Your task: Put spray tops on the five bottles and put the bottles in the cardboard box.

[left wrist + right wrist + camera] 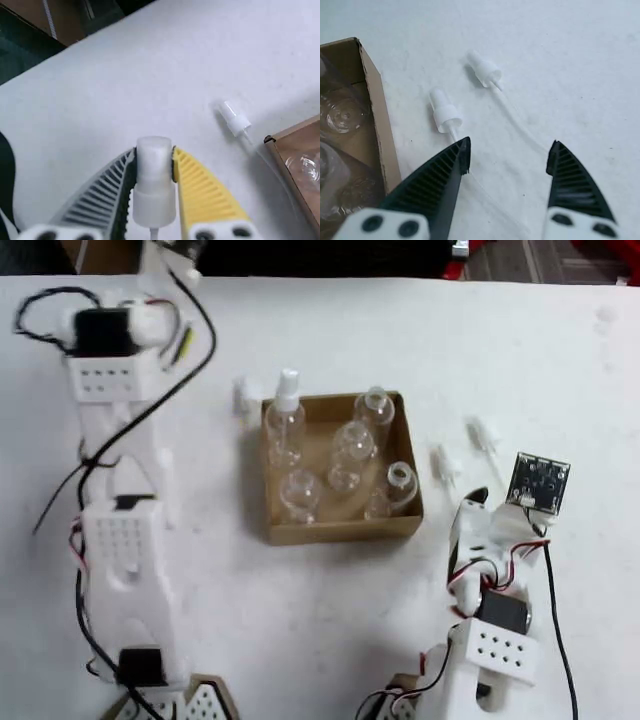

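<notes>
Left tool [154, 151] clamping white spray top [154, 195], right tool [510, 144] spread wide, clear bottles [352, 445] in cardboard box [340, 530].

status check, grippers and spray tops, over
Left gripper shut on a spray top. Right gripper open near two loose spray tops beside the cardboard box. Five bottles inside, one capped. No obstruction seen.

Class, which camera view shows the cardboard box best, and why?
The high view: the whole cardboard box appears from above, with the bottles inside. Each wrist view catches just one corner and part of a wall.
</notes>
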Action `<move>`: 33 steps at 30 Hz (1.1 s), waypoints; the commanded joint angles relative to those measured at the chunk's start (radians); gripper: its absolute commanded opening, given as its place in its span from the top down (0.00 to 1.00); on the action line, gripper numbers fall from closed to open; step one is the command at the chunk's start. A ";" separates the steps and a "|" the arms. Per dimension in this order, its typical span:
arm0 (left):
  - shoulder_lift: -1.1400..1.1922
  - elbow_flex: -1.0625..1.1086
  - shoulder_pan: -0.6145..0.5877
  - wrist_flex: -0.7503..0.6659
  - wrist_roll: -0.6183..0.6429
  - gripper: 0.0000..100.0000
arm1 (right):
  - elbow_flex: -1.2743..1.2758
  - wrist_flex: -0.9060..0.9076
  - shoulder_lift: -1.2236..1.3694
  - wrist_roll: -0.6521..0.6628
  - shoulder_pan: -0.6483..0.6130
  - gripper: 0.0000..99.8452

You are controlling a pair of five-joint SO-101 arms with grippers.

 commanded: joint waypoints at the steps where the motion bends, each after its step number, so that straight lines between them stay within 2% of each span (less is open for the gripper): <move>1: -0.343 0.236 -0.008 0.008 0.029 0.98 | -0.003 -0.025 -0.008 0.014 0.012 0.77; 6: -0.753 0.634 0.047 -0.003 0.173 0.98 | -0.003 -0.025 -0.008 0.014 0.010 0.77; 10: -1.009 0.890 0.077 -0.098 0.279 0.98 | -0.003 -0.025 -0.008 0.014 0.010 0.77; 19: -1.388 1.424 0.108 -0.405 0.285 0.98 | -0.003 -0.024 -0.008 0.014 0.010 0.77; 23: -1.584 1.633 0.197 -0.546 0.292 0.98 | -0.003 -0.024 -0.008 0.014 0.010 0.77; 25: -1.699 1.723 0.251 -0.623 0.348 0.98 | -0.003 -0.024 -0.008 0.014 0.010 0.77; 29: -1.879 1.955 0.351 -0.888 0.479 0.98 | -0.003 -0.024 -0.008 0.014 0.010 0.77; 33: -1.962 2.236 0.395 -1.323 0.491 0.98 | -0.003 -0.024 -0.008 0.014 0.010 0.77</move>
